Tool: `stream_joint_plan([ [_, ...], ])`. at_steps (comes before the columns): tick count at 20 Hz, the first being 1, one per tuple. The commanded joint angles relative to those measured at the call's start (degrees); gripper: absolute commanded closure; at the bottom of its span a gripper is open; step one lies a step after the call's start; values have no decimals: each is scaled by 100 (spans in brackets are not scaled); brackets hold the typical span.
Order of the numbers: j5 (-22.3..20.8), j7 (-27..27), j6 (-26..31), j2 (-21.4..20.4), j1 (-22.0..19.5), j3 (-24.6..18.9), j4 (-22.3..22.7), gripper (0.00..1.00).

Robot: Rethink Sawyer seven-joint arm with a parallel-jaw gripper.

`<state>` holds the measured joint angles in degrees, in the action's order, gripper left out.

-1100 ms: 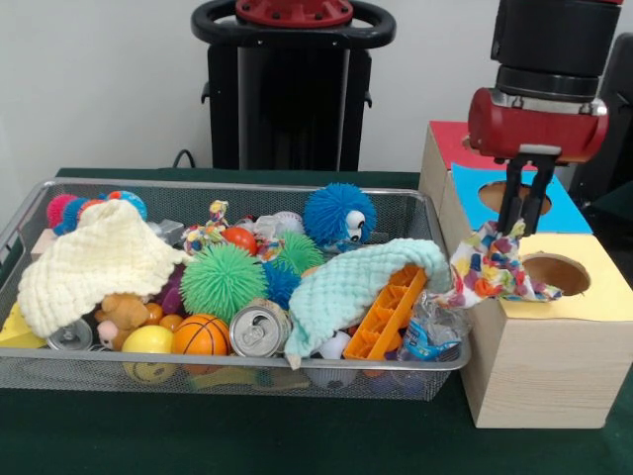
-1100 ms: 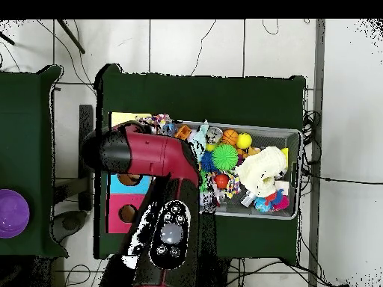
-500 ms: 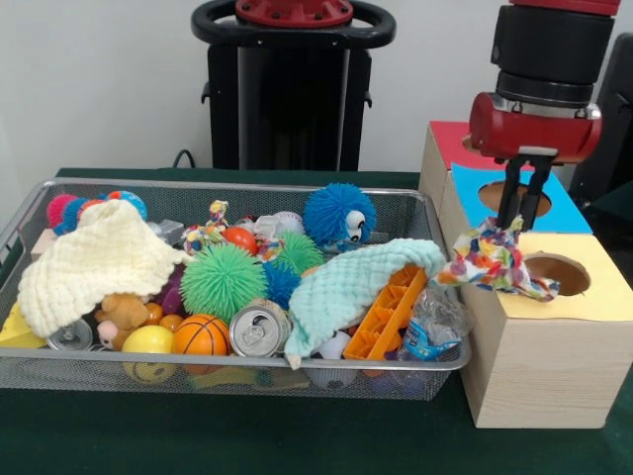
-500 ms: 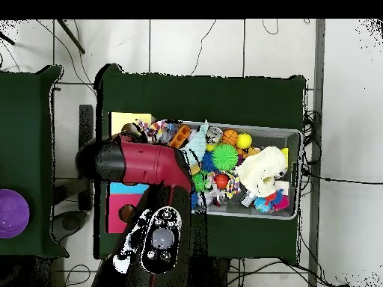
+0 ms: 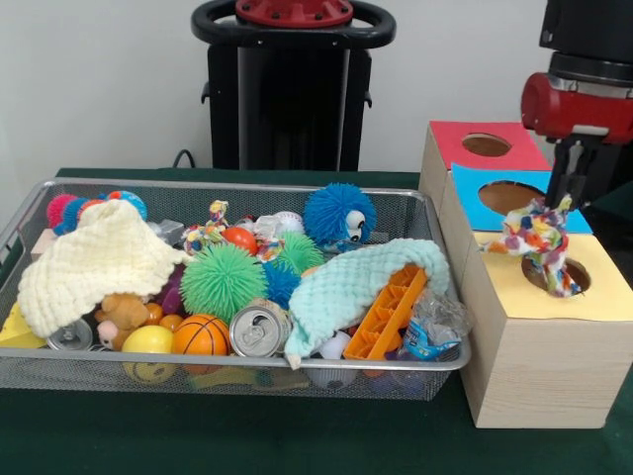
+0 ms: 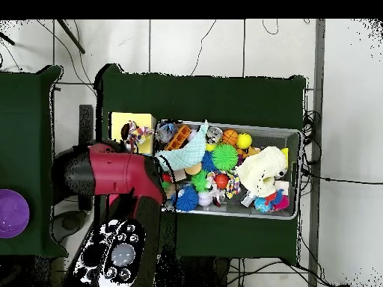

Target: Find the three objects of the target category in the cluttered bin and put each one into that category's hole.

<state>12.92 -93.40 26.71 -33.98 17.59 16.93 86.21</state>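
Observation:
My gripper point(image 5: 563, 202) hangs at the far right of the front view, shut on a multicoloured knotted rope toy point(image 5: 539, 237). The toy dangles over the yellow-topped box point(image 5: 514, 297), its lower end at the rim of the round hole point(image 5: 586, 279). In the overhead view the rope toy point(image 6: 138, 137) lies over the yellow box top point(image 6: 123, 123), and the red arm point(image 6: 112, 172) hides the gripper. A second small rope toy point(image 5: 209, 234) lies among the clutter in the mesh bin point(image 5: 237, 185).
The bin holds a cream cloth point(image 5: 99, 257), a mint cloth point(image 5: 346, 282), green point(image 5: 220, 280) and blue point(image 5: 336, 213) spiky balls, an orange block point(image 5: 388, 315), a can point(image 5: 257, 330) and a basketball point(image 5: 200, 334). Blue point(image 5: 509, 196) and red point(image 5: 487, 144) holes lie behind the yellow one.
The gripper has carried the rope toy right, from the box's bin-side edge to over the yellow hole. In the overhead view the arm has swung left, uncovering more of the bin.

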Motion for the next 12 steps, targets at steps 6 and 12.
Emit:
stream_joint_plan([
  [6,201,-1712,237,163,2,8,80,100],
  [12,148,-1727,146,205,-27,-28,8,100],
])
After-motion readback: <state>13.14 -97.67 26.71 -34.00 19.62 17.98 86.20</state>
